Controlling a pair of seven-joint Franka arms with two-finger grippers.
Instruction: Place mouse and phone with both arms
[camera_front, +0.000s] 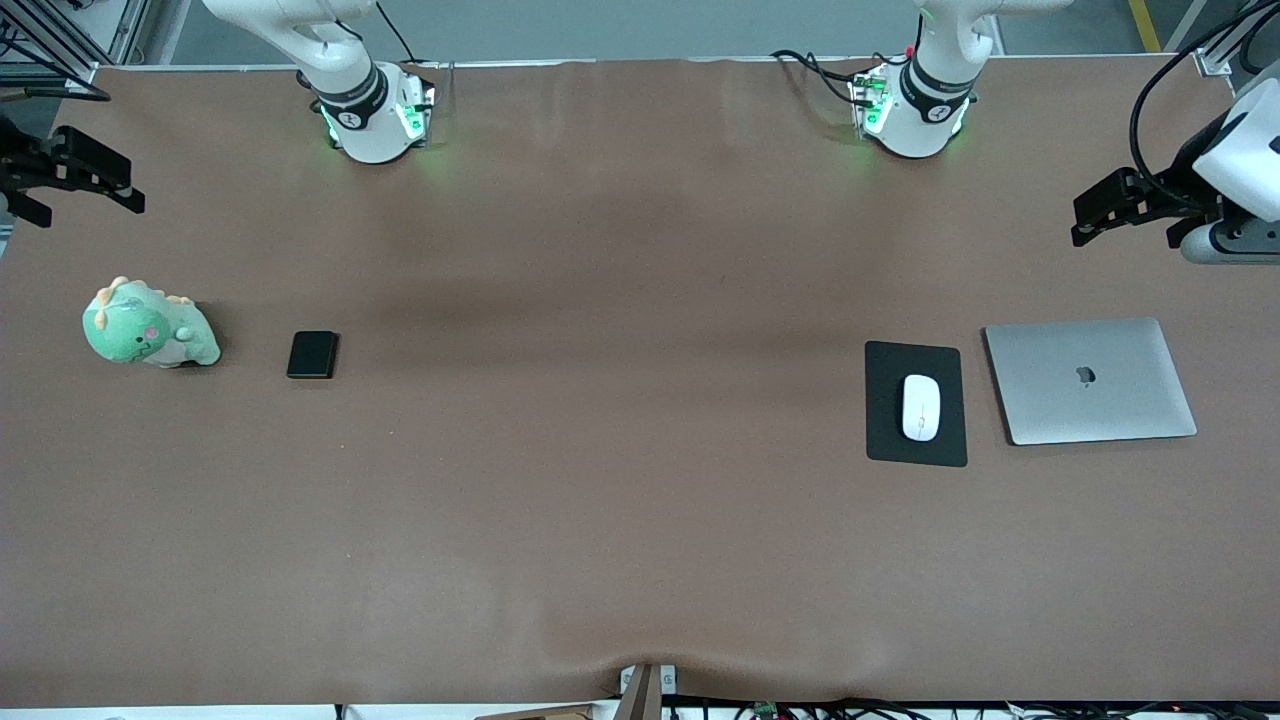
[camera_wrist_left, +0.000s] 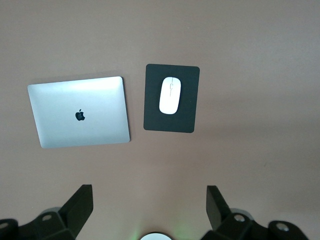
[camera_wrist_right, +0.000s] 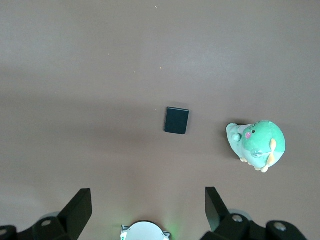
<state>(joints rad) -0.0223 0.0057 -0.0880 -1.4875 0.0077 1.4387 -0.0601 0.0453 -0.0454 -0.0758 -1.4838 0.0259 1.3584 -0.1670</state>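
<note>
The white mouse lies on a black mouse pad toward the left arm's end of the table; both also show in the left wrist view, the mouse on the pad. The black phone lies flat on the table toward the right arm's end, and shows in the right wrist view. My left gripper is open and empty, held high over the table's end past the laptop. My right gripper is open and empty, held high over the other end.
A closed silver laptop lies beside the mouse pad, toward the table's end. A green plush dinosaur sits beside the phone, toward the right arm's end. The brown table cover is bare between the phone and the pad.
</note>
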